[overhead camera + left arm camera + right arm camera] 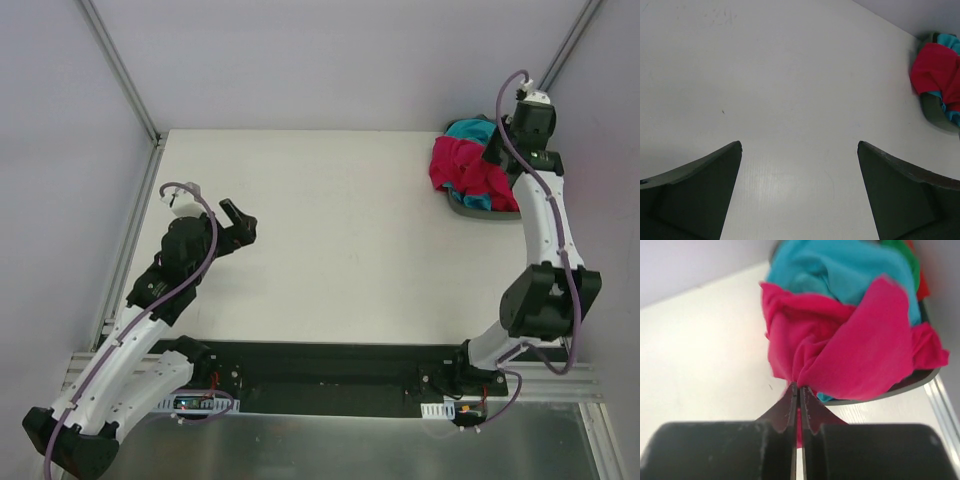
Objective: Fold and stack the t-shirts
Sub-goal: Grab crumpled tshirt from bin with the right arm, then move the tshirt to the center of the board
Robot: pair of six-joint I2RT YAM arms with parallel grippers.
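Barely started, judging by the heap. Bundled together in the tray [468,213] at the far right corner of the counter [330,250]: the red shirt [840,355], crumpled on top and spilling over the left rim, and the teal shirt [840,265], wadded behind and beneath it.

Pinched flat in the right end effector [799,390]: a fold of the red shirt, with no gap left between the fingers. Spread wide on the other side: the left end effector [800,150], holding nothing, hovering over bare counter well apart from the tray.

No shirt laid flat, no fold made, no stack begun. Left to do, by this reckoning: pull the red shirt clear of the tray, spread it on the counter and fold it, then do likewise with the teal shirt and set one on the other.

Worth watching for: the teal shirt dragged out along with the red, tangled as they look. Cannot tell from any view whether the green cloth [900,250] glimpsed at the back of the heap belongs to another shirt.
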